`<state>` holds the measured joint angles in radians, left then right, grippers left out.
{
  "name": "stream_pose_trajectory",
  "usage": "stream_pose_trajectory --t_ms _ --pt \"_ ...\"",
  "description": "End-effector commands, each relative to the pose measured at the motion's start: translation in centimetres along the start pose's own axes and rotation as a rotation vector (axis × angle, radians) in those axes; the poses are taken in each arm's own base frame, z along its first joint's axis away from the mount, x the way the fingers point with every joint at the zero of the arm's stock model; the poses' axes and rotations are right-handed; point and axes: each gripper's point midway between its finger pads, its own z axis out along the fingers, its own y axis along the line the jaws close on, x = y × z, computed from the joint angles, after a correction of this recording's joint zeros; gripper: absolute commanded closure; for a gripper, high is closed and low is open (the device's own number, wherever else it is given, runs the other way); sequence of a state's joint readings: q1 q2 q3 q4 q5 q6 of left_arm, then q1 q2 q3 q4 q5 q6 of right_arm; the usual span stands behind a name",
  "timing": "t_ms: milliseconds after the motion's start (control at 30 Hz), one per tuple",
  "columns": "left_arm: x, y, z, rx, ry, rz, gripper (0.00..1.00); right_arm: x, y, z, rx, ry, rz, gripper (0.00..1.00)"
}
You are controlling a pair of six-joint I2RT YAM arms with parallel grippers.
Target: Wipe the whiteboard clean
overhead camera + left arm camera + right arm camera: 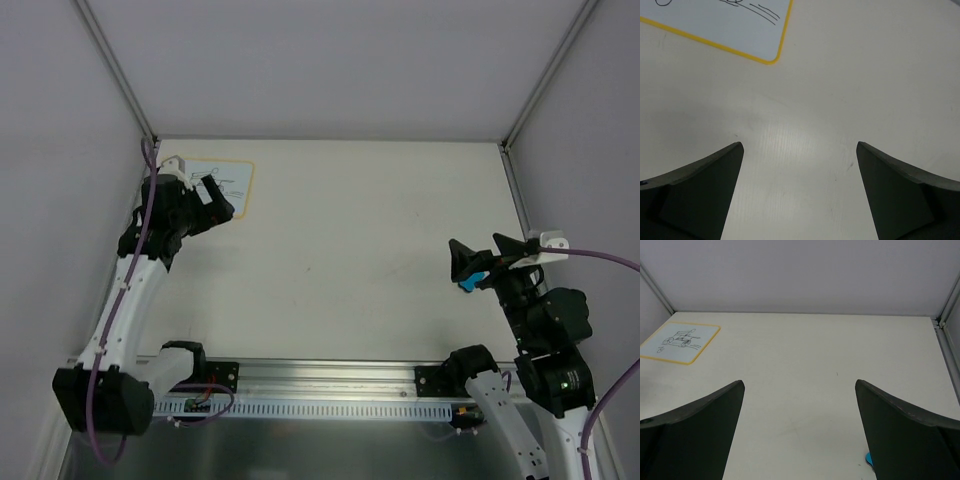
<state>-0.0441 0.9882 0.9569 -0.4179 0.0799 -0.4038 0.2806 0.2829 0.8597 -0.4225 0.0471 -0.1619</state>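
Two arms bolted at the near edge, next to a metal rail that runs along the front of the counter. Purple cables trail off both of them.

Nearest the bases is the right arm, sitting over the right side of the counter. The right fingers are spread wide with nothing between them, just bare counter showing in the gap. A small blue block is right there too. In the wrist view it peeks out at the bottom edge beside the right-hand finger, and I honestly can't tell if it's touching that finger or just lying under it.

Further back, the left arm reaches up the left side toward the far left corner. The left fingers are also spread wide apart and holding nothing, over plain counter just short of the board's rounded corner.

Farthest out is the whiteboard, lying flat in the far left corner of the counter, yellow border all round. It's got a black line sketch on it. From above, the left wrist covers its left part.

Behind all that are plain grey walls.
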Motion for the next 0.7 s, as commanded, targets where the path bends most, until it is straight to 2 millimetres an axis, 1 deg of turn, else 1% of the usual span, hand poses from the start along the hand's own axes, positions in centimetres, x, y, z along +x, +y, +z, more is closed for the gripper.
stream_pose_trajectory --t_ms 0,33,67,100,133,167,200,233,267,300,333,367,400,433,467,500,567,600,667 --pt "-1.5 -1.2 2.6 -0.001 0.050 -0.067 0.01 0.2 1.0 0.6 -0.044 0.002 0.036 0.01" --pt "-1.3 -1.8 3.5 -0.006 0.069 -0.052 0.01 0.4 1.7 0.6 -0.086 0.011 0.041 0.01" --pt "-0.5 -1.6 5.4 -0.036 0.116 -0.044 0.01 0.8 1.8 0.7 -0.089 0.023 0.050 0.01" --pt "-1.6 -2.5 5.9 -0.033 0.100 -0.031 0.01 0.9 1.9 0.7 -0.097 0.024 0.053 0.01" --pt "-1.4 -3.1 6.9 -0.040 0.115 -0.013 0.01 1.0 2.1 0.7 -0.106 0.027 0.058 0.01" --pt "-0.6 -3.1 8.7 -0.058 0.157 -0.005 0.01 1.3 2.2 0.8 -0.110 0.033 0.062 0.01" --pt "-1.6 -4.0 9.3 -0.048 0.146 -0.001 0.01 1.5 2.2 0.8 -0.112 0.037 0.067 0.01" --pt "-1.5 -4.1 10.3 -0.055 0.159 -0.004 0.01 1.6 2.3 0.8 -0.119 0.039 0.069 0.01" --pt "-0.4 -3.6 12.2 -0.081 0.201 -0.005 0.02 1.8 2.4 0.8 -0.120 0.043 0.072 0.01" --pt "-1.3 -3.6 13.0 -0.100 0.182 -0.004 0.03 2.0 2.3 0.7 -0.120 0.044 0.073 0.01" --pt "-1.2 -3.4 13.9 -0.117 0.190 -0.005 0.04 2.1 2.3 0.7 -0.120 0.044 0.073 0.01" --pt "-0.3 -2.3 15.5 -0.169 0.212 0.001 0.05 2.2 2.3 0.7 -0.119 0.043 0.073 0.01" --pt "-0.9 -2.3 16.2 -0.179 0.199 0.004 0.06 2.2 2.3 0.5 -0.118 0.036 0.073 0.01" --pt "-0.9 -1.9 16.9 -0.195 0.203 0.017 0.07 2.2 2.1 0.5 -0.113 0.031 0.070 0.01" --pt "-0.2 -1.2 18.1 -0.225 0.222 0.028 0.08 2.2 2.1 0.4 -0.110 0.029 0.066 0.00" --pt "-0.7 -1.3 18.6 -0.226 0.213 0.039 0.09 2.3 1.9 0.3 -0.105 0.022 0.064 0.01" --pt "-0.3 -0.9 19.6 -0.241 0.226 0.050 0.15 2.3 1.8 0.2 -0.100 0.016 0.056 0.01" --pt "0.3 -0.6 20.4 -0.250 0.243 0.054 0.17 2.3 1.8 0.2 -0.098 0.015 0.053 0.01" --pt "1.4 -0.2 21.2 -0.256 0.274 0.052 0.20 2.5 1.6 0.2 -0.089 0.017 0.045 0.01"
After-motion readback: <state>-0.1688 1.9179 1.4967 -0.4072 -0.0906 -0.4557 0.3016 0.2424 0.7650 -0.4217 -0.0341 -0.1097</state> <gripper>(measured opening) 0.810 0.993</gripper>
